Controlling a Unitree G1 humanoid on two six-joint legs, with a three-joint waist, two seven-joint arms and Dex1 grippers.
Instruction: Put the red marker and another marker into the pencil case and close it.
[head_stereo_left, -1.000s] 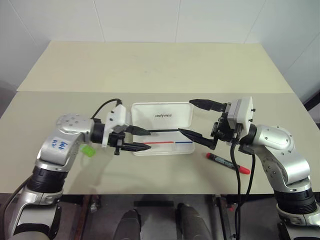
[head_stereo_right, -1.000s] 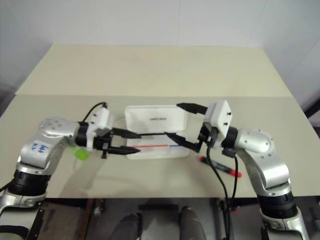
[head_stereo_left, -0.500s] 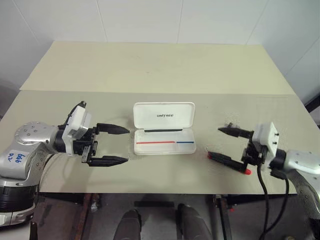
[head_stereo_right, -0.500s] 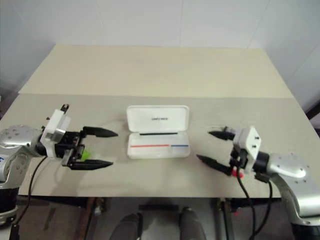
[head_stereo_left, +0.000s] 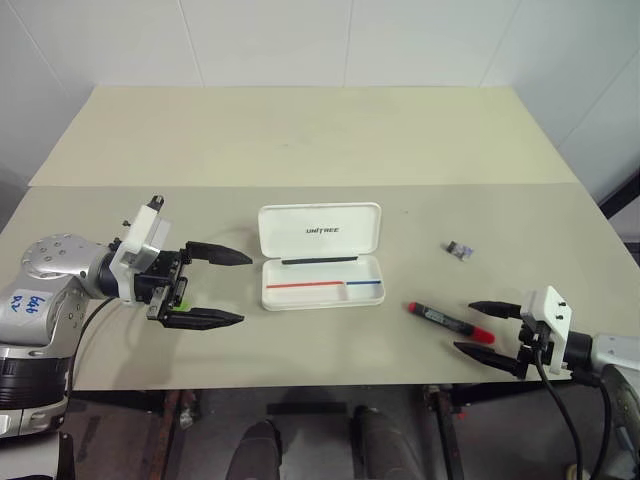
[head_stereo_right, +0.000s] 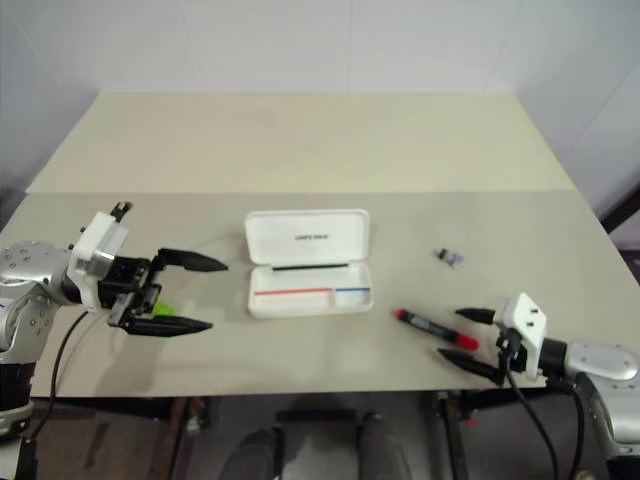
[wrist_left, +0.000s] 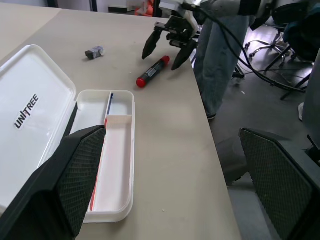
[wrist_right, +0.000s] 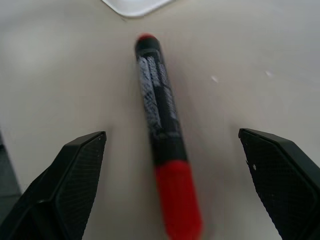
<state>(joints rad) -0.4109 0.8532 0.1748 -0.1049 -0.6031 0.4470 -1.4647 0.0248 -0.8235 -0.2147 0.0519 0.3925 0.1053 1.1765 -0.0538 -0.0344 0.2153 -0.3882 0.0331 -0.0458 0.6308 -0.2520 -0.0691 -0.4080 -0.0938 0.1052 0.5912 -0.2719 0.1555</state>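
pencil case (head_stereo_left: 320, 255): white hard plastic, rectangular with rounded corners, lying open at the middle of the table; the lid is folded back on the far side with black "unitree" lettering, and the shallow tray on the near side carries a red line and a blue line.
red marker (head_stereo_left: 452, 323): slim black barrel with white label print and red ends, lying flat on the table right of the case, apart from it, its fat red cap pointing right and near.
green marker (head_stereo_right: 159, 307): a small lime-green piece shows between the left gripper's fingers, left of the case; whether it rests on the table or touches the fingers i cannot tell.
left gripper (head_stereo_left: 232, 287): two black tapered fingers with cross-hatched pads, spread wide apart and pointing right toward the case, closed on nothing.
right gripper (head_stereo_left: 469, 327): black pointed fingers gaping wide, nothing clamped; it sits at the near right edge of the table with the marker's red cap lying between the fingertips.
small object (head_stereo_left: 459, 250): a little grey and dark piece, far right of the case, well apart from the marker.
table (head_stereo_left: 300, 140): smooth matt beige top in two slabs with a seam running left to right.
room: white tiled wall beyond the far edge; in the left wrist view a person's grey trouser legs (wrist_left: 220, 60) and an office chair base stand past the table's right end.
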